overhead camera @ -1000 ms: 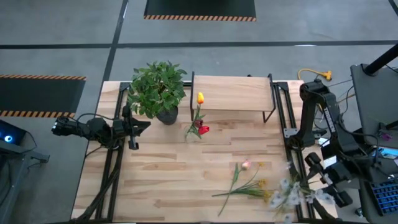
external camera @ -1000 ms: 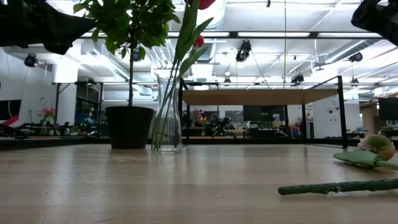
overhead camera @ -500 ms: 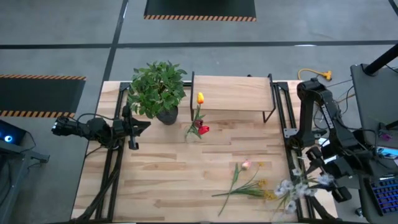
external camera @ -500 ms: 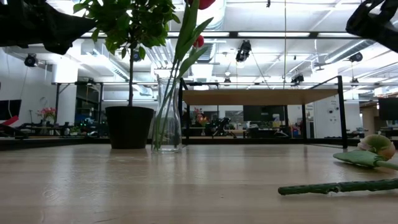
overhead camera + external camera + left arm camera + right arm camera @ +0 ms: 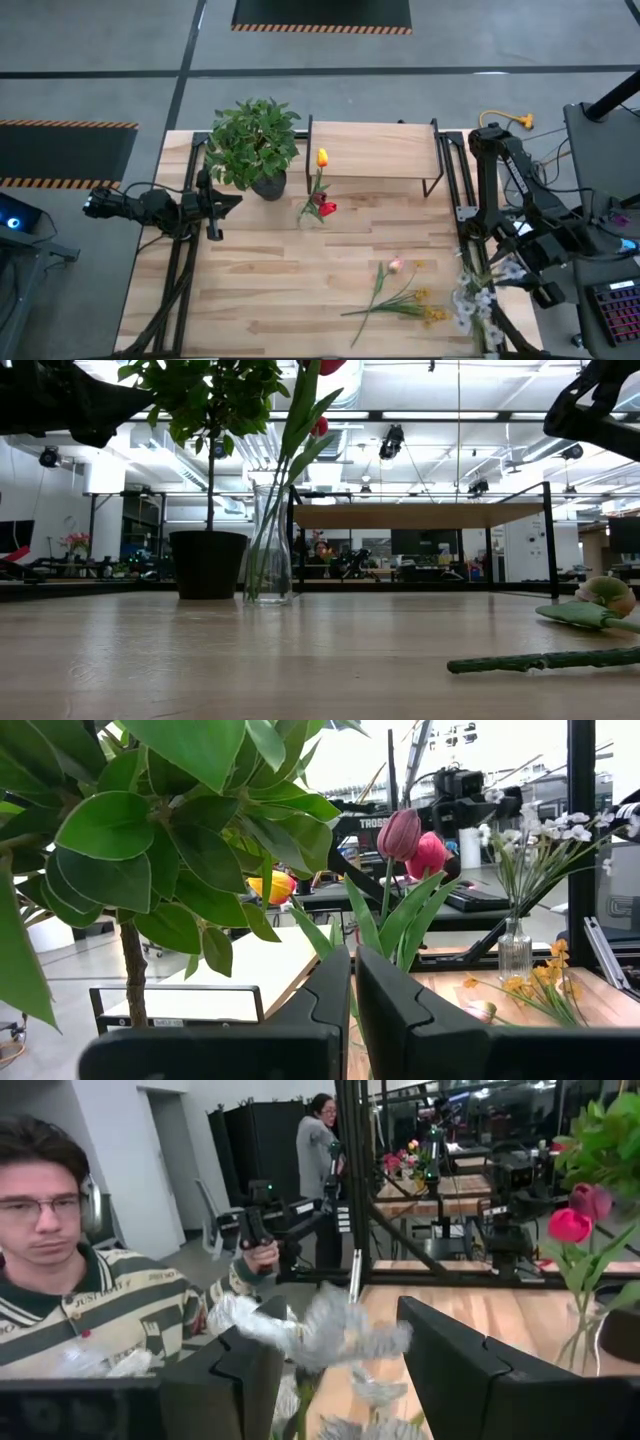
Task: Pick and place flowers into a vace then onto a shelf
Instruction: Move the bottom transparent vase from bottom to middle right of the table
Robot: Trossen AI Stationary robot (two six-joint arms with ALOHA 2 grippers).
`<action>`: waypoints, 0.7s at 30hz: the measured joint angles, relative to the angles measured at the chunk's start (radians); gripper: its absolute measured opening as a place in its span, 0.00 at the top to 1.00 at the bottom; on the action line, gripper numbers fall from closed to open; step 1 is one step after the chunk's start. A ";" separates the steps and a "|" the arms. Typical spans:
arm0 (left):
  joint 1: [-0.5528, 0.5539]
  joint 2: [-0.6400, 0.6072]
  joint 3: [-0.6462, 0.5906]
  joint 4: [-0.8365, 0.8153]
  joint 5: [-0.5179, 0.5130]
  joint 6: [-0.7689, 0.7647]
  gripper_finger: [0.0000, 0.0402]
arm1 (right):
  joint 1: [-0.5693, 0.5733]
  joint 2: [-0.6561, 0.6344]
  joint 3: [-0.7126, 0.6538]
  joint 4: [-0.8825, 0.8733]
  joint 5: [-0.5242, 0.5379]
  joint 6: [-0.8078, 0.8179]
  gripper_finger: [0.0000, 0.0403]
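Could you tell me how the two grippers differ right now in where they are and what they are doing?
The left gripper is shut and empty, waiting over the table's left side beside the potted plant; the right gripper stands wider, part open among pale white sprigs. The left hangs over the tabletop; the right is at the table's right edge, lifted off the surface. Both are dark two-finger grippers.

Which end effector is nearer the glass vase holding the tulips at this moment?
Left. The left end effector waits shut just beside the glass vase, by the potted plant. The right end effector is across the table at its right edge, part open among pale sprigs.
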 joint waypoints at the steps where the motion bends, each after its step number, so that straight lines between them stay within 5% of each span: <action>1: 0.000 0.000 0.000 0.000 0.000 0.000 0.99 | 0.000 0.000 0.000 0.033 -0.001 -0.040 0.55; 21: 0.000 0.000 0.000 0.000 0.000 0.000 0.99 | -0.011 -0.045 0.000 0.794 0.038 -0.842 0.55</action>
